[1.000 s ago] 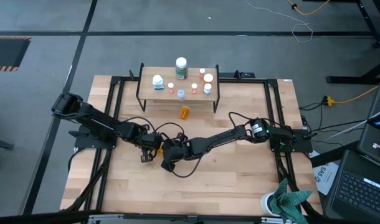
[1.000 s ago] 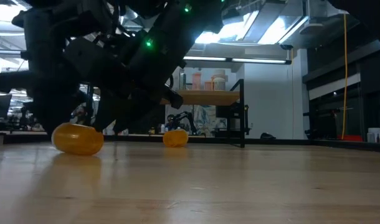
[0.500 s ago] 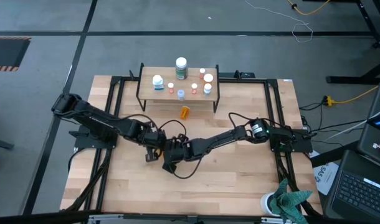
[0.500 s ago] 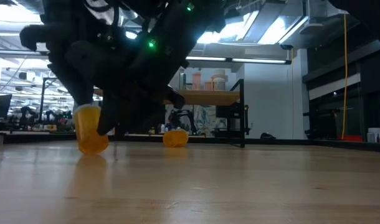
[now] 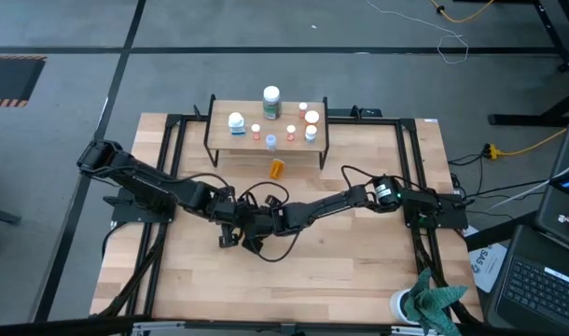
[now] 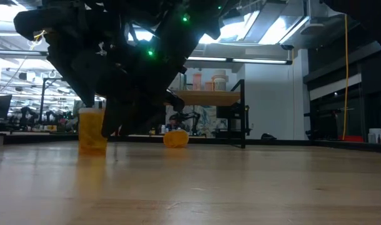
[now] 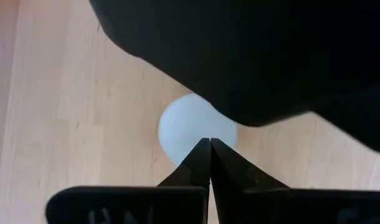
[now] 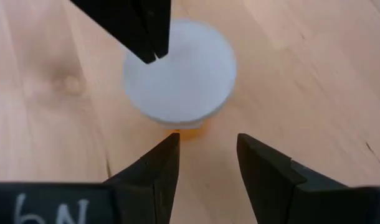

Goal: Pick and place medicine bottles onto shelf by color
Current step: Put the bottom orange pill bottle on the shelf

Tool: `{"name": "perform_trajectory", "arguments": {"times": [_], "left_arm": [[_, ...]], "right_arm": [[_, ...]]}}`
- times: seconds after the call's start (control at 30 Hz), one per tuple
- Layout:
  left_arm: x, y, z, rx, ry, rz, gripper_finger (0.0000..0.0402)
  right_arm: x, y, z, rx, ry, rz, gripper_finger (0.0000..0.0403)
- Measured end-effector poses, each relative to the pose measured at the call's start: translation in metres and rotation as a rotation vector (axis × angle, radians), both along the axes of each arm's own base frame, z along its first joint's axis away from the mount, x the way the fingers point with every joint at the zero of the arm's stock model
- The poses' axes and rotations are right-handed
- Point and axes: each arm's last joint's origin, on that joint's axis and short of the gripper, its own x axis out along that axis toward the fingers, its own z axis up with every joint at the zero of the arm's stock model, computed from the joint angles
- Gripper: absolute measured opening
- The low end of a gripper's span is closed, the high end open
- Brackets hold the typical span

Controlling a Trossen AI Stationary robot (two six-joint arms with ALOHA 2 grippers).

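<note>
An orange bottle (image 6: 92,130) stood upright on the table (image 5: 359,271), near its middle, with its white cap (image 8: 179,78) on top. The left gripper (image 7: 209,144) was closed with nothing in it, its tips just over the cap. The right gripper (image 8: 207,148) was partly open beside the bottle, not holding it. Another orange bottle (image 5: 277,168) lay before the shelf (image 5: 284,121).

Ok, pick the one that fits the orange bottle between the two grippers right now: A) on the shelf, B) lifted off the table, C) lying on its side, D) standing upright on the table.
D: in the low view the orange bottle stands upright on the table, and the right wrist view looks down on its white cap.
</note>
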Motion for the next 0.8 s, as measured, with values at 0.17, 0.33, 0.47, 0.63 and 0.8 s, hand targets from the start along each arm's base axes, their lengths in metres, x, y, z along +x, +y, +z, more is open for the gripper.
{"name": "perform_trajectory", "arguments": {"times": [0.17, 0.33, 0.47, 0.63, 0.8], "left_arm": [[0.000, 0.001, 0.000, 0.002, 0.000, 0.007, 0.0000], [0.000, 0.002, 0.002, 0.014, 0.012, 0.009, 0.0000], [-0.003, 0.000, 0.031, 0.062, 0.033, 0.014, 0.0000], [-0.023, -0.005, 0.038, 0.082, 0.197, 0.007, 0.0000], [-0.056, -0.008, 0.034, 0.100, 0.375, -0.031, 0.0000]], "right_arm": [[0.001, 0.000, 0.000, -0.001, -0.004, 0.006, 0.0162], [-0.002, -0.001, -0.001, -0.006, 0.027, 0.005, 0.0162], [-0.007, 0.000, 0.001, -0.010, 0.068, 0.003, 0.0162], [-0.017, 0.012, 0.014, -0.035, 0.108, 0.050, 0.0162], [-0.022, 0.026, 0.021, -0.066, 0.119, 0.167, 0.0162]]}}
